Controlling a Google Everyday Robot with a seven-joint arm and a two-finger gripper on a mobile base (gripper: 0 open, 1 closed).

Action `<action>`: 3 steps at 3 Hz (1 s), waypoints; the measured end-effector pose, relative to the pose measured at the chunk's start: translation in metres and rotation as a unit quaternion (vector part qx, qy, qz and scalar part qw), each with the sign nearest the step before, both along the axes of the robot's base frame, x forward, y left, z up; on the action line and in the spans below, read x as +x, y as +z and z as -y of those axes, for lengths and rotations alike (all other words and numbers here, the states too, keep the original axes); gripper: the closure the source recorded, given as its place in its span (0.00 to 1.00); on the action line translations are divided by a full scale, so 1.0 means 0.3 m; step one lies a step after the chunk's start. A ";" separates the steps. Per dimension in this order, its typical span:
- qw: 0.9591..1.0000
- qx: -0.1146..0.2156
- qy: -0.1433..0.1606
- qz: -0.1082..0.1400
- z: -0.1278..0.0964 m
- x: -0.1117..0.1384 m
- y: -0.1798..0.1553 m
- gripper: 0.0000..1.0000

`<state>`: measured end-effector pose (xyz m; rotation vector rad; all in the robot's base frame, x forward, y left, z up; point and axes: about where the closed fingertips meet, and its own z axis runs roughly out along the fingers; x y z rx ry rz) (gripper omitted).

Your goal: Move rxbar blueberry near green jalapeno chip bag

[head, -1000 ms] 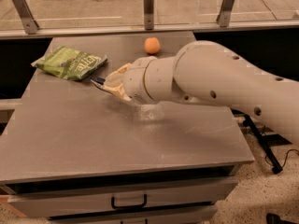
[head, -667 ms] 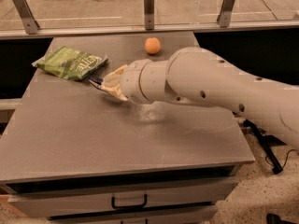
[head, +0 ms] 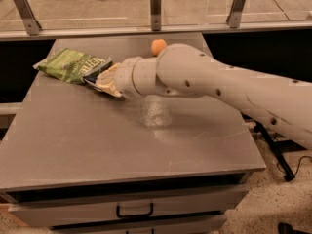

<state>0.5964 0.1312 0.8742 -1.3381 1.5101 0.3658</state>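
The green jalapeno chip bag (head: pixel 69 65) lies flat at the table's far left. The rxbar blueberry (head: pixel 94 75) shows as a dark sliver with white print, right against the bag's right edge. My gripper (head: pixel 103 80) reaches in from the right at the end of the thick white arm (head: pixel 204 79). Its cream fingers (head: pixel 110 82) are opening to let go of the bar low over the table beside the bag. Most of the bar is hidden by the fingers.
A small orange ball (head: pixel 158 47) sits at the back of the grey table (head: pixel 97 145), just behind the arm. A glass rail with metal posts (head: pixel 155 6) runs behind the table. Drawers with a handle (head: pixel 134 212) are below the front edge.
The gripper with the bar has moved a little left and back, closer to the green bag. The arm now covers more of the orange ball.
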 end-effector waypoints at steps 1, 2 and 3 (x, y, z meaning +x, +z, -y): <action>1.000 -0.001 0.013 -0.003 -0.052 0.050 -0.018 0.59; 1.000 0.004 0.014 -0.003 -0.063 0.078 -0.008 0.35; 1.000 0.013 0.010 -0.002 -0.044 0.077 0.027 0.12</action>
